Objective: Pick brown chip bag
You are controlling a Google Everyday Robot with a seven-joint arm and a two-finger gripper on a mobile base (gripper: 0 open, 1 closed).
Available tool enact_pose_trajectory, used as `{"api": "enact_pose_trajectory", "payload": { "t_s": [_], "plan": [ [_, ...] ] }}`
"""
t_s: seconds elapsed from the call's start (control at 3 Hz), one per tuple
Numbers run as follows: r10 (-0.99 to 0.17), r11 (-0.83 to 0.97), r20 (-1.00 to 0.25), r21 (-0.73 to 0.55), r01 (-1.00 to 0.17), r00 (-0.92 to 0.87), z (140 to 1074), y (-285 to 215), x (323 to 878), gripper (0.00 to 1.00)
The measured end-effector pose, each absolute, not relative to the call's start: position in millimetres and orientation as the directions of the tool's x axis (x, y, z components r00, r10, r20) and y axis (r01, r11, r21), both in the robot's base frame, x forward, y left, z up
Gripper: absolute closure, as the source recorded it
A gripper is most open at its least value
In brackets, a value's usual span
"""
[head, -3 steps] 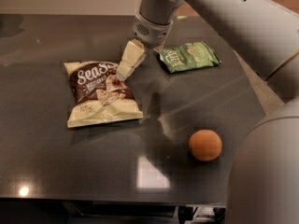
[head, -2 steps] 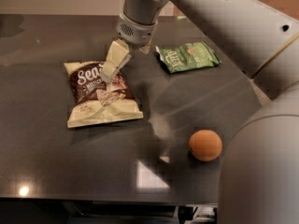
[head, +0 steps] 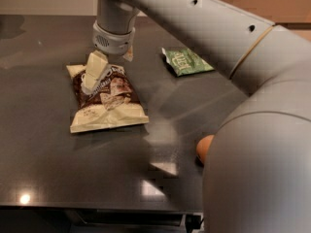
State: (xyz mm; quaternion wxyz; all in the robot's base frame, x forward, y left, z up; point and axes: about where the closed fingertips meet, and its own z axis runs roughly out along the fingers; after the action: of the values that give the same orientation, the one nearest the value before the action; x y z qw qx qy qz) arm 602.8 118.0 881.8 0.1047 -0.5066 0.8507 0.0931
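The brown chip bag point(head: 109, 103) lies flat on the dark table point(head: 48, 159) at left of centre, dark brown in the middle with cream ends. My gripper point(head: 110, 72) hangs from the grey arm right over the bag's far end. It is open. One cream finger point(head: 95, 71) is above the bag's top left part, and the other finger point(head: 129, 56) shows just past the bag's far edge. The lettering at the bag's far end is hidden by the finger.
A smaller green bag point(head: 187, 61) lies to the right at the back. An orange ball point(head: 205, 147) sits at the right, half hidden by my arm's large grey link point(head: 262, 164). The table's front edge runs along the bottom.
My gripper has moved left and down from beside the bag's right edge to over its far end. The bags and the ball have not moved.
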Motion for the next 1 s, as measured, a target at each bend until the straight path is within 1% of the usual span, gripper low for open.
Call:
{"api": "enact_pose_trajectory", "payload": {
  "t_s": [0.67, 1.0],
  "plan": [
    [-0.864, 0.468, -0.199, 0.022, -0.884, -0.462, 850.7, 122.4, 604.2, 0.00],
    [-0.867, 0.469, -0.180, 0.018, -0.883, -0.464, 845.4, 120.1, 605.7, 0.18]
  ]
}}
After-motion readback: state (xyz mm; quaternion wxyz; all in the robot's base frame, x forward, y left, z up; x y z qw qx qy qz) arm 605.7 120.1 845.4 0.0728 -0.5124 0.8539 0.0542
